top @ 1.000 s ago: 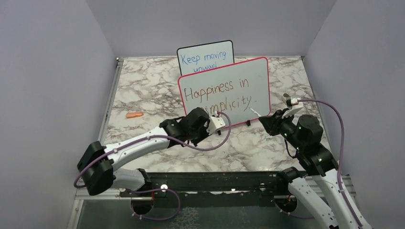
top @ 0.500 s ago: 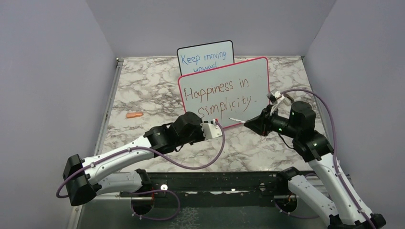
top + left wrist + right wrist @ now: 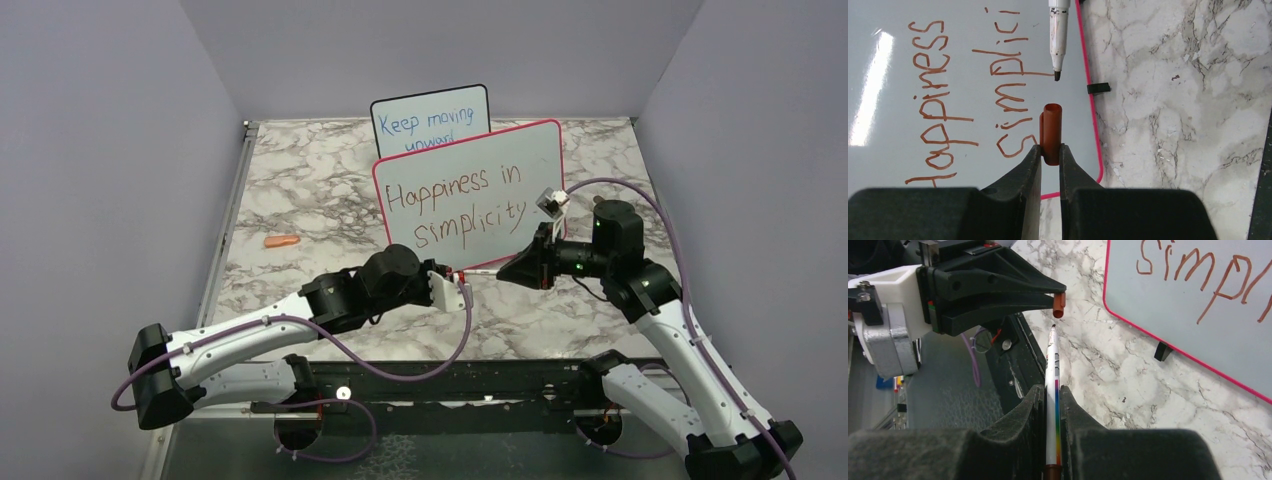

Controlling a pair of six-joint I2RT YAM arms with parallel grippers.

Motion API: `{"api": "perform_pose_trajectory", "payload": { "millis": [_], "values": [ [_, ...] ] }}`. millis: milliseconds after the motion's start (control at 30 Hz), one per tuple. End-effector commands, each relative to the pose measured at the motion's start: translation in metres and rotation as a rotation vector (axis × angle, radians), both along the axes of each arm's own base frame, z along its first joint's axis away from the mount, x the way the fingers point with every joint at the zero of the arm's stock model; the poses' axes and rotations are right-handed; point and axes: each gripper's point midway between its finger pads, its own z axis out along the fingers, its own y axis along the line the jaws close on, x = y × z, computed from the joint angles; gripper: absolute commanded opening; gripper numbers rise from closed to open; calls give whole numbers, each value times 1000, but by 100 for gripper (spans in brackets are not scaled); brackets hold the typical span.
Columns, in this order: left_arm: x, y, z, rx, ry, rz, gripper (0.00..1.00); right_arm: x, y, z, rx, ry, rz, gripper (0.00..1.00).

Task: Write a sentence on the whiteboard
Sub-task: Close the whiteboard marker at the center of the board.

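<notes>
The whiteboard [image 3: 535, 160], white with a pink-red frame, stands tilted at mid-table. It carries the sentence [image 3: 455, 205] "Happiness in simplicity" in brownish-red, in two lines. In front of its lower edge my left gripper [image 3: 458, 277] is shut on a brown-red marker cap [image 3: 1051, 132]. My right gripper [image 3: 508, 270] is shut on a white marker [image 3: 1052, 385] with a rainbow stripe. The marker's dark tip points at the cap's open end [image 3: 1058, 305], a short gap away. Neither gripper touches the board.
A smaller black-framed board [image 3: 430, 118] with blue writing stands behind the whiteboard. A small orange object [image 3: 281, 241] lies on the marble table at the left. A black rail [image 3: 450, 380] runs along the near edge. Grey walls enclose the table.
My right gripper swung the marker off the board, left toward the cap. My left gripper rose.
</notes>
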Motion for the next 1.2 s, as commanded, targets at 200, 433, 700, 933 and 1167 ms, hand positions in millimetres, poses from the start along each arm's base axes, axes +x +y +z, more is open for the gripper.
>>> {"api": "perform_pose_trajectory", "payload": {
  "millis": [200,433,700,933,1167],
  "values": [
    [0,-4,9,-18,-68,-26,0,-6,7,20,56,-31,70,1],
    [-4,-9,15,-42,-70,-52,0,-4,8,18,62,-22,69,1],
    [-7,-12,19,-53,-70,-67,0,0,7,10,47,-7,48,1],
    [-9,-15,19,-53,-67,-75,0,1,8,7,42,4,47,1],
    [-10,-16,20,-61,-65,-77,0,3,7,0,32,17,35,1]
  ]
}}
